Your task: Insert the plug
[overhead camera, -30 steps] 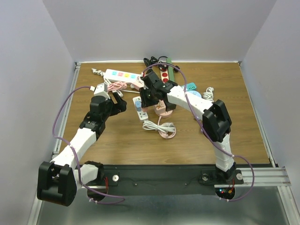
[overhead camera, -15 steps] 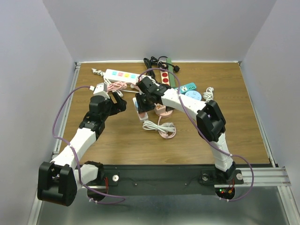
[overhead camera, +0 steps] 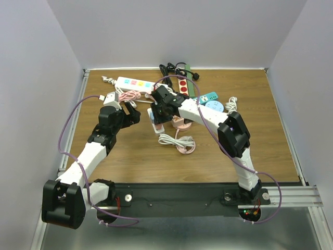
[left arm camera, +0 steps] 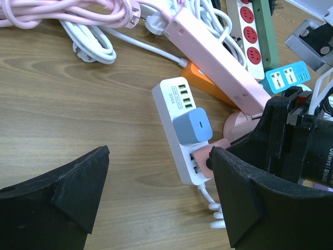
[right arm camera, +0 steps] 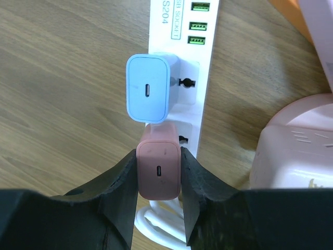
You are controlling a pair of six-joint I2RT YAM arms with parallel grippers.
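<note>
Seating seems underway: right gripper is pinching the pink plug at the power strip, likely needing a firm straight push, left gripper hanging open, empty.

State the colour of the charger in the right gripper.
A pink square charger; best in right wrist view.

White arms, black fingers, purple cables

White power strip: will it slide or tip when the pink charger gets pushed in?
The white power strip lies flat and low on smooth wood, unheld, so sideways force from the pink charger may slide it, not tip it. Body looks rigid; its cord looks floppy.
</note>
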